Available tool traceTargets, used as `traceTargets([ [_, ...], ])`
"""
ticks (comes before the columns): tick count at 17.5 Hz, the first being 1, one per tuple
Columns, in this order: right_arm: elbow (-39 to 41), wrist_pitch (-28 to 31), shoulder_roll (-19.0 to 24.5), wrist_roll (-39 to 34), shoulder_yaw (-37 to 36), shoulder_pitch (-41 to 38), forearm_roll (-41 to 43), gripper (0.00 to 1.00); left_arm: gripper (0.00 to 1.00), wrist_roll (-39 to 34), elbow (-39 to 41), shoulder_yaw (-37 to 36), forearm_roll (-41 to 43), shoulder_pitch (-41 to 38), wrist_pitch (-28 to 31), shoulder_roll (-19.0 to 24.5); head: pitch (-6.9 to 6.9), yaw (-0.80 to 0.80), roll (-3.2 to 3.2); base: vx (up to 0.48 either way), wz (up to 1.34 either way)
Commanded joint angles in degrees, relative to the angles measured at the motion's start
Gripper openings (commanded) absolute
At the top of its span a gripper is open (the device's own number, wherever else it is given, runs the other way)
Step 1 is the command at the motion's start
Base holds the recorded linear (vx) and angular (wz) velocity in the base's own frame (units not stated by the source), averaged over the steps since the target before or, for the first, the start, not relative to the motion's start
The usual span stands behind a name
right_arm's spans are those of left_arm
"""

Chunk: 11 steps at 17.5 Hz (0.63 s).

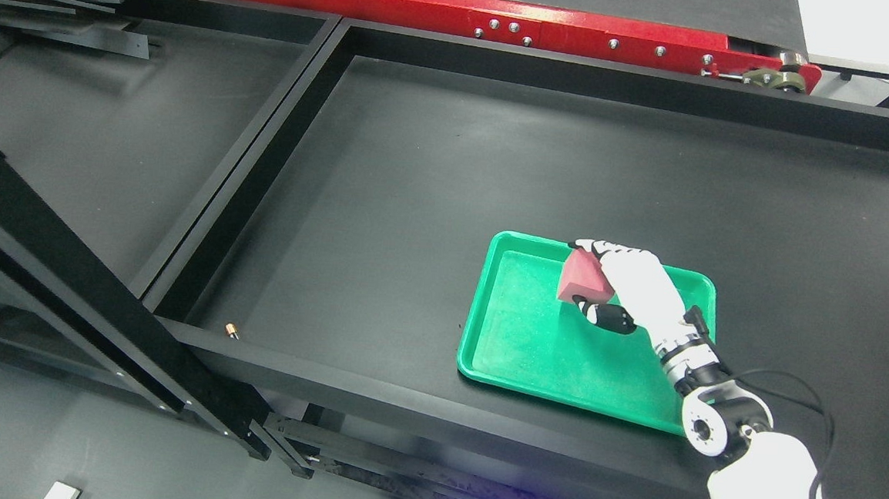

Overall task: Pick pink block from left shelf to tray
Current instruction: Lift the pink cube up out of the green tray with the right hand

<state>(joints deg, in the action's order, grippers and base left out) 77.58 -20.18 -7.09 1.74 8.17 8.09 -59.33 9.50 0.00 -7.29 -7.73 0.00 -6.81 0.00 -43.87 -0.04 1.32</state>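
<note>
Right hand [627,288] grips a pink wedge-like block [583,280] above the green tray [531,340].

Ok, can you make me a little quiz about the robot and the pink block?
1. True or false: the pink block lies loose on the black shelf.
2. What colour is the tray? A red, B green, C blue.
3. Which robot hand holds the block?

Key:
1. False; the robot hand grips it over the tray.
2. B, green.
3. The right one; its arm comes in from the lower right.
</note>
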Motion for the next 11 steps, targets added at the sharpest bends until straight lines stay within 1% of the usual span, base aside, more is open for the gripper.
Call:
traceTargets([
  [1,5.91,-4.24,-1.61,13.28,-6.58,-3.6,5.52,0.03,1.0,-0.01,1.0,0.0,0.0,-1.14,0.04,1.0,0.0,0.0,0.0,0.0,0.0],
  [4,8.98,-6.97,-1.7,20.22,-9.04,-6.68,10.71,0.03,1.0,-0.01,1.0,0.0,0.0,-1.14,0.04,1.0,0.0,0.0,0.0,0.0,0.0],
  [6,9.69,-7.24,-1.96,23.56,-10.18,-7.56,12.21,0.03,1.0,-0.01,1.0,0.0,0.0,-1.14,0.04,1.0,0.0,0.0,0.0,-0.002,-0.02],
  [8,10.75,-8.2,-2.23,29.18,-10.8,-8.18,12.57,0.03,1.0,-0.01,1.0,0.0,0.0,-1.14,0.04,1.0,0.0,0.0,0.0,-0.004,0.01],
  [11,12.24,-8.29,-2.14,30.96,-10.81,-9.41,12.57,0.03,1.0,-0.01,1.0,0.0,0.0,-1.14,0.04,1.0,0.0,0.0,0.0,-0.007,0.01],
])
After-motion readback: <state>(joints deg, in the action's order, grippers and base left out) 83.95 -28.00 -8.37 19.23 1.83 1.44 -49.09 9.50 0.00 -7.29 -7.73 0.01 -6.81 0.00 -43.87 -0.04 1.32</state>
